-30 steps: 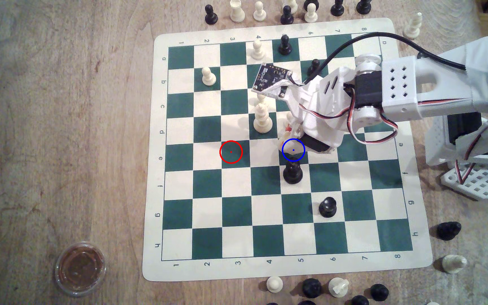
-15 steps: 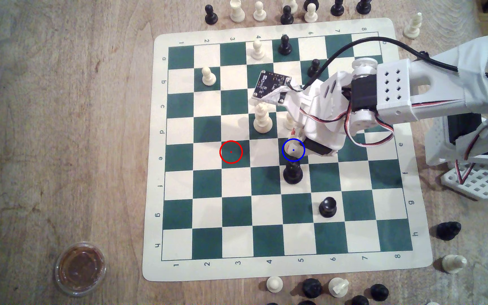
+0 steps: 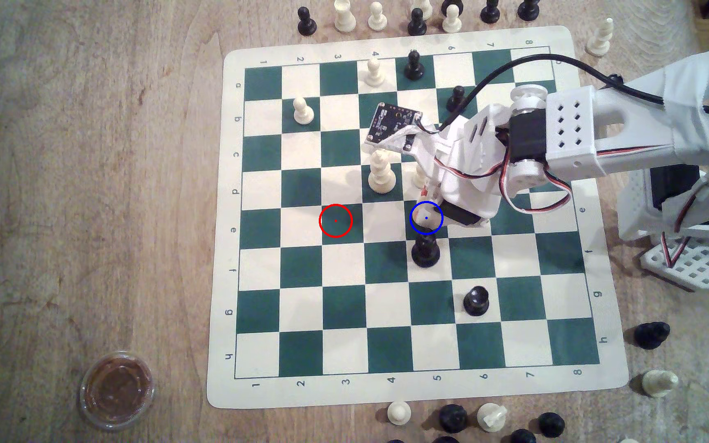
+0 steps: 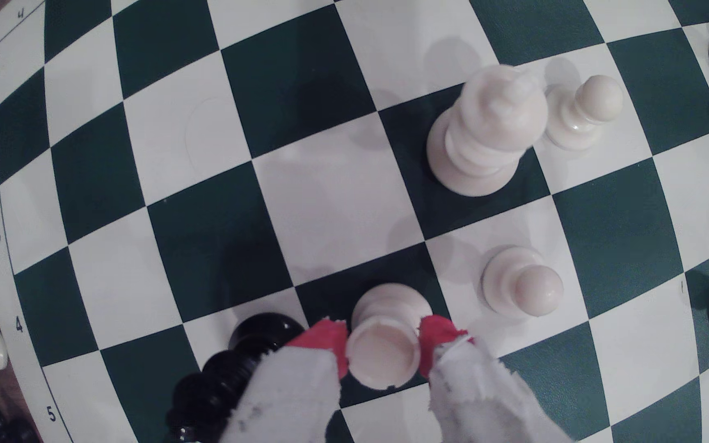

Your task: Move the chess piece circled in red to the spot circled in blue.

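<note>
the chess piece, a stout cream piece with a flat rimmed top, is standing on the spot circled in blue [image 3: 426, 228], a dark green square. the end effector [image 4: 383, 351] is clamping it, its red fingertips [image 4: 436, 336] pressing both sides of the top. a black piece [image 4: 233, 370] is standing just beside it. a cream pawn [image 4: 523, 283] is standing near it, the tall tiered cream piece [image 4: 485, 132] further off. the red ring [image 3: 335, 220] is marking a bare green square on the chessboard [image 3: 259, 392].

A wooden tabletop [image 3: 88, 170] carries a green-and-cream chess mat [image 3: 387, 392], spare pieces beside its edges, and a lidded sauce cup [image 3: 117, 389].
</note>
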